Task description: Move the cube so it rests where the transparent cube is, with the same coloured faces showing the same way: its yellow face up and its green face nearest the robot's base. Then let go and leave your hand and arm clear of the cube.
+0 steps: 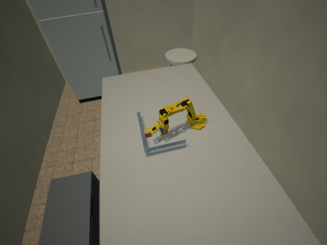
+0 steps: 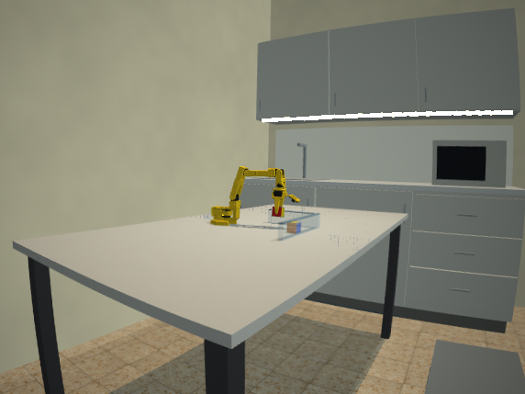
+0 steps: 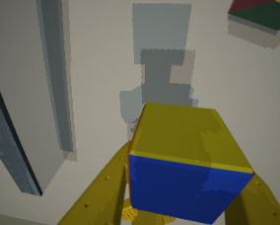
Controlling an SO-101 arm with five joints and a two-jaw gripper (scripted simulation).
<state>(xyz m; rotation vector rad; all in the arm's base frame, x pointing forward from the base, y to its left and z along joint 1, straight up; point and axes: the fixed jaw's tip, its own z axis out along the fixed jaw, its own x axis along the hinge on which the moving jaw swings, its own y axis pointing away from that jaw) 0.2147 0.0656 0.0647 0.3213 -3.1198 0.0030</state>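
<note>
My gripper points straight down and is shut on the cube, which shows a yellow face and a blue face in the wrist view and fills the space between the yellow fingers. The cube hangs a little above the table and throws a shadow below it. In the exterior view it shows red under the wrist. The transparent cube rests on the table just left of my gripper, apart from it, with yellow on top. It also shows in the exterior view and at the wrist view's top right corner.
A low grey L-shaped border runs along the table beside the transparent cube and in front of it; it looks like translucent walls in the exterior view. The arm's base stands to the right. A fridge and a stool stand beyond the table.
</note>
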